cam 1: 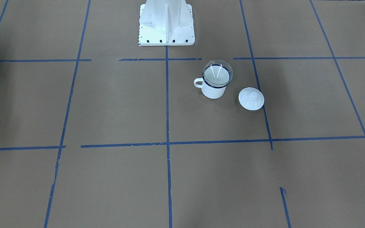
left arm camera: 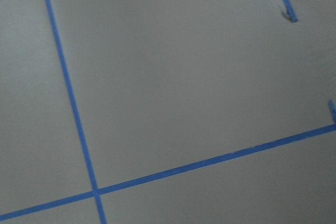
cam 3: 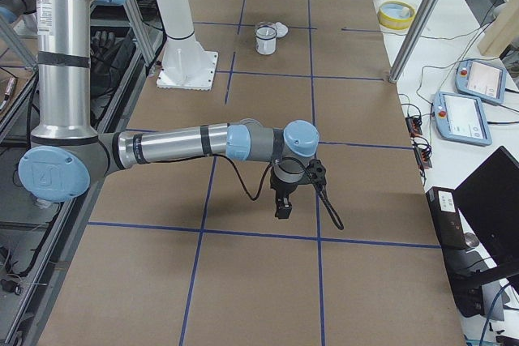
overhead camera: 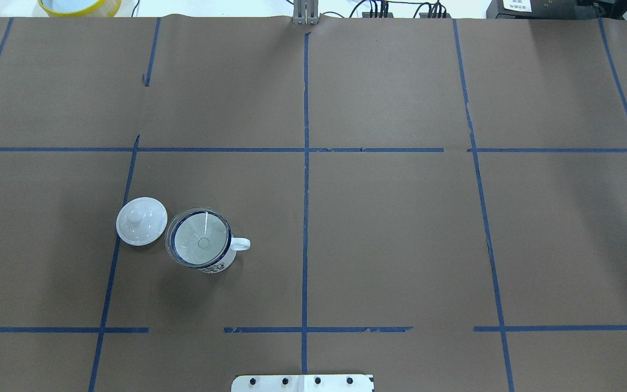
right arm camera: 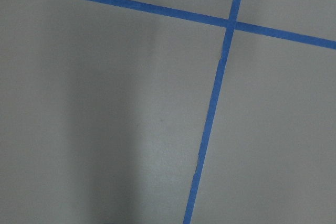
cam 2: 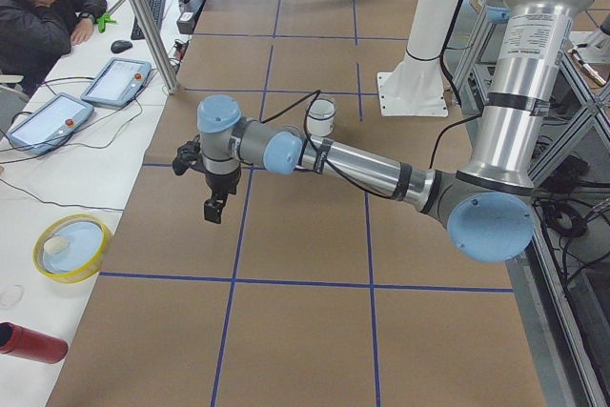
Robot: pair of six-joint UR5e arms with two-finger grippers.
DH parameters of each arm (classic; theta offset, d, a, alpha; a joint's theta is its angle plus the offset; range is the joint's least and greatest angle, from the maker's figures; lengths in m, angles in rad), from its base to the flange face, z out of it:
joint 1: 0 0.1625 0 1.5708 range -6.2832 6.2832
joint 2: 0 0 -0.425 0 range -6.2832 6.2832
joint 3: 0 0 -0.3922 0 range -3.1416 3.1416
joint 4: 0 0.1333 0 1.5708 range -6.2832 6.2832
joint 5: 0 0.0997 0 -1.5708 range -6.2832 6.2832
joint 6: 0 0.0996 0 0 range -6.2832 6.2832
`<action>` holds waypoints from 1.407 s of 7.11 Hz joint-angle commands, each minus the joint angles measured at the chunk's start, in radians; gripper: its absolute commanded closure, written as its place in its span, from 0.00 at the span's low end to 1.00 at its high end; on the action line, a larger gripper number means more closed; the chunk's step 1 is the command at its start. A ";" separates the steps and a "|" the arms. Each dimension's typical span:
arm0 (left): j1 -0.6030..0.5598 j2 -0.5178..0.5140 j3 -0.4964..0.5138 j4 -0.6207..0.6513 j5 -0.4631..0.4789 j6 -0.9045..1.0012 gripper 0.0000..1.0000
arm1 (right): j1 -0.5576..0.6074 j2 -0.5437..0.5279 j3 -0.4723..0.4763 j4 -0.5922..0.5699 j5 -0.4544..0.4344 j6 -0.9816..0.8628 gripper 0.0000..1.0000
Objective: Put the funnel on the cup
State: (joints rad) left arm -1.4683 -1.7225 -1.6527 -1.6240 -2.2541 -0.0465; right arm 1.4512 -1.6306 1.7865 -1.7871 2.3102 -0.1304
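Funnel (overhead camera: 198, 243), clear: seated bowl-up in the mouth of the cup (overhead camera: 222, 265), white enamel, upright, handle at 3 o'clock in the overhead view, standing at about 8 o'clock from the middle of the table (overhead camera: 400, 228). Lid (overhead camera: 141, 220), white with knob: flat on the table just beside the cup at its 10 o'clock. Left gripper (cam 2: 214, 209) and right gripper (cam 3: 282, 207): each hangs over bare table well apart from the cup, seen in side views only, so cannot tell whether the fingers stand wide or narrow.

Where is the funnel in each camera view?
Front-facing: funnel on cup, right of centre.
Overhead: funnel left of centre.
Exterior left: funnel upper middle.
Exterior right: funnel top middle.
Left wrist: absent.
Right wrist: absent.
Landmark: robot's white base, in all exterior views.
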 commanded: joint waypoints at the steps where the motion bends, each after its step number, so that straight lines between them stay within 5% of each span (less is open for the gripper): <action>1: -0.096 0.081 0.062 -0.002 -0.068 0.088 0.00 | 0.000 0.000 0.001 0.000 0.000 0.000 0.00; 10: -0.107 0.144 0.068 -0.010 -0.084 0.088 0.00 | 0.000 0.000 0.001 0.000 0.000 0.000 0.00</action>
State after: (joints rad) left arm -1.5754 -1.5785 -1.5847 -1.6337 -2.3379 0.0423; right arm 1.4512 -1.6306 1.7862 -1.7871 2.3102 -0.1304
